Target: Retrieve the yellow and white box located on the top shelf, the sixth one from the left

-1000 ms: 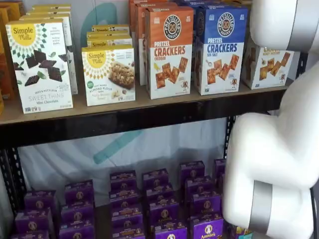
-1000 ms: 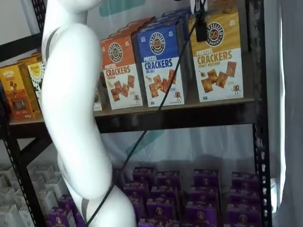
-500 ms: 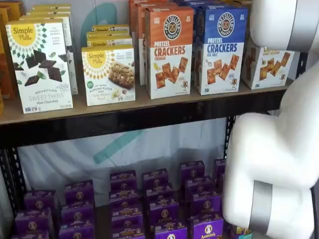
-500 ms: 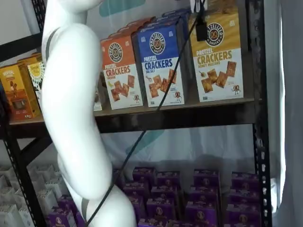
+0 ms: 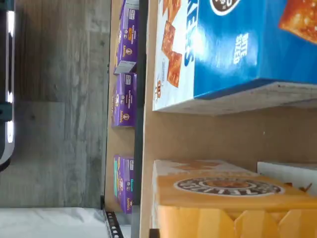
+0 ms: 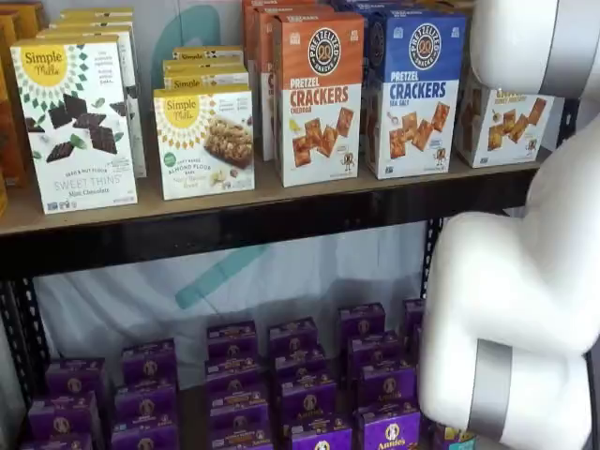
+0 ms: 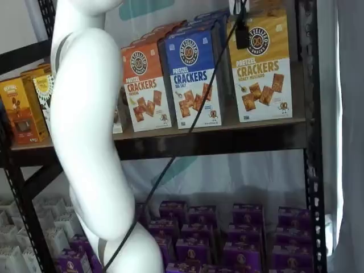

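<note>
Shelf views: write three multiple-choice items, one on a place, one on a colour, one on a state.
1. Which box stands right beside the yellow box on the top shelf? A orange B blue C purple
2. What colour are most lower-level boxes? A purple B green C red
3. How is the yellow box? A lying flat B upright on the shelf C lifted clear
1 B: the blue box is its neighbour. 2 A: most are purple. 3 B: its base rests on the board.

Wrist view: close over top shelf (image 5: 198, 134), picture turned sideways. Both shelf views: frontal, one oblique; share blue box (image 6: 412, 89) (image 7: 190, 74), white arm (image 6: 511, 309) (image 7: 88, 131) intervening.
</note>
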